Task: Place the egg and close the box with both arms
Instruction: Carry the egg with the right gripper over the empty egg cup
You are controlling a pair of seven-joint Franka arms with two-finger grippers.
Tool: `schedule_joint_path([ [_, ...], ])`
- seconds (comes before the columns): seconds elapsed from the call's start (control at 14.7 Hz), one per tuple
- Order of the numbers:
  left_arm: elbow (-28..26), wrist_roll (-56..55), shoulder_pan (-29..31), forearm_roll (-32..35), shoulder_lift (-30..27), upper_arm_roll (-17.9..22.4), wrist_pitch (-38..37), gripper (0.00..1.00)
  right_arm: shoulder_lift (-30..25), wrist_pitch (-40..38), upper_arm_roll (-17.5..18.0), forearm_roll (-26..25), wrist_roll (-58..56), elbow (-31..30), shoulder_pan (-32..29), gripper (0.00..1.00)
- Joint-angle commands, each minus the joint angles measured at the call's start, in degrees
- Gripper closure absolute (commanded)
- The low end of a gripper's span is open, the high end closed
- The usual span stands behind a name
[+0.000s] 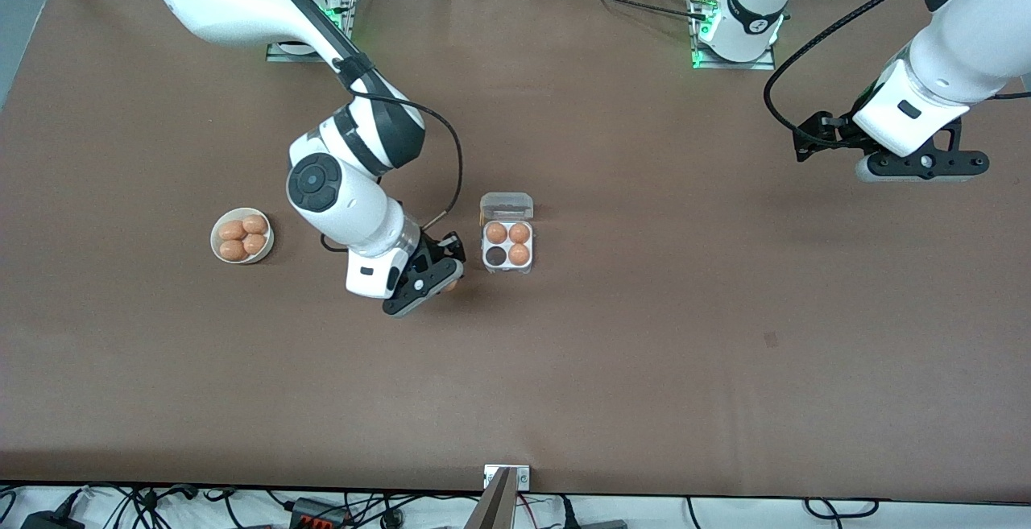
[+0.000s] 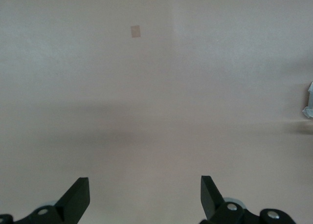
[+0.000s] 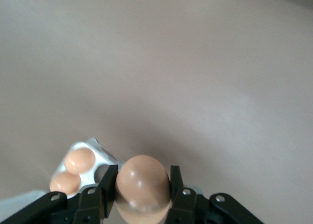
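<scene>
Midway along the table, the right gripper (image 3: 143, 192) pinches an egg (image 3: 142, 185) beside the box (image 1: 507, 245), whose one empty cell awaits; the left gripper (image 2: 145, 197) waits spread near the left arm's end.

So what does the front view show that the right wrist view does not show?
Only the front view shows the white bowl holding four eggs, the open left pincer waiting over bare table toward the left arm's end, and the box's raised lid. Only the right wrist view shows clearly the right pincer shut on an egg. Both show the box with eggs and one free cell.
</scene>
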Motion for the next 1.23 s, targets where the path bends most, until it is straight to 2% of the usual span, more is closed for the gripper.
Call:
schedule_joint_path([
  [0.0, 1.2, 1.3, 0.5, -1.2, 0.4, 0.0, -1.0, 0.0, -0.3, 8.2, 0.9, 1.1, -0.6, -4.3, 1.5, 0.7],
  [0.27, 1.2, 1.3, 0.4, -1.2, 0.4, 0.0, -1.0, 0.0, 0.4, 28.3, 0.9, 1.0, -0.8, -15.5, 2.9, 0.7],
  [0.48, 1.2, 1.3, 0.4, -1.2, 0.4, 0.0, -1.0, 0.0, 1.7, 38.6, 0.9, 1.0, -0.1, -19.9, 4.8, 0.71],
  [0.75, 1.2, 1.3, 0.4, -1.2, 0.4, 0.0, -1.0, 0.0, 2.8, 43.4, 0.9, 1.0, -0.4, -21.8, 5.2, 0.7],
  [1.16, 1.2, 1.3, 0.4, -1.2, 0.4, 0.0, -1.0, 0.0, 2.6, 43.4, 0.9, 1.0, -0.8, -23.7, 4.9, 0.7],
])
